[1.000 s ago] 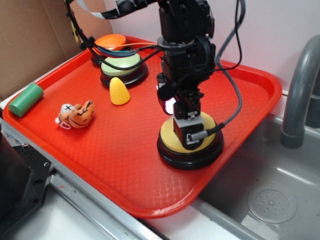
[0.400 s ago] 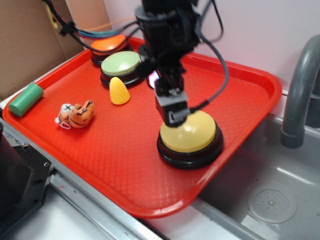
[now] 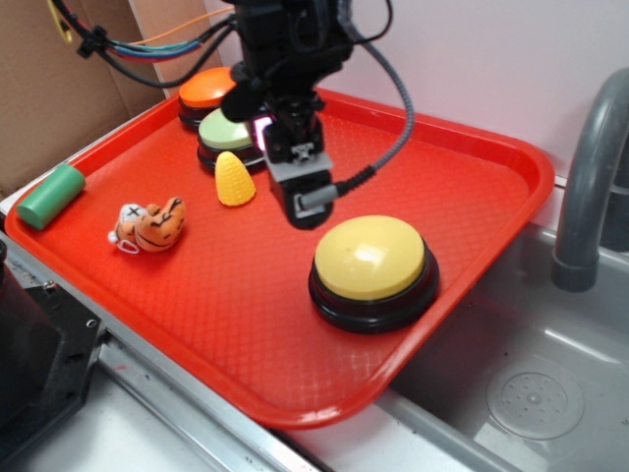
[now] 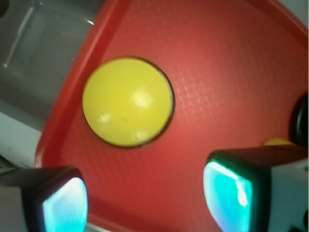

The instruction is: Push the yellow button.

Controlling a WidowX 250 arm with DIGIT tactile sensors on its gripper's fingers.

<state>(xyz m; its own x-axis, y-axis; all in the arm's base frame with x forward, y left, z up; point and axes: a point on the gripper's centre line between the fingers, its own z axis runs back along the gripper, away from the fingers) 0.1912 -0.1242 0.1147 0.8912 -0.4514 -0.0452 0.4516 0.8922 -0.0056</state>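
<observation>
While tool [image 3: 303, 202] hovers, yellow button [image 3: 371, 258] right-below, apart

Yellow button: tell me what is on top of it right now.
Nothing rests on the yellow button; its dome is bare in both views. The gripper hangs up and to one side, clear of it. The black base underneath shows only as a rim.

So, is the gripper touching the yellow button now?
No, the gripper hangs up and left of the yellow button, with red tray between.
</observation>
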